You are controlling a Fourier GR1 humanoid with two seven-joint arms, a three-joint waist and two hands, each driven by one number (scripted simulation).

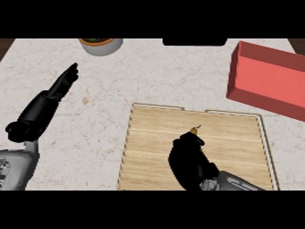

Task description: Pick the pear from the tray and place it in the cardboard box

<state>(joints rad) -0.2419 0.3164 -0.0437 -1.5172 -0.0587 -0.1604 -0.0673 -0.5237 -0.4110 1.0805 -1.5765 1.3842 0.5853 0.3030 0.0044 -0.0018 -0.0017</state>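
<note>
We note a pale marbled counter [148,76] carrying a wooden tray [234,129], red box [277,82] and grey pot [102,46].

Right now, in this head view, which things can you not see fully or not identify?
- Pear: only its stem tip shows; the right hand over the wooden tray hides the rest, so the grasp is unclear.
- Red box: cut off by the right edge.
- Grey pot: cut off at the top.
- Dark object at the top: too little shows to identify.
- Left hand: open, resting.
</note>
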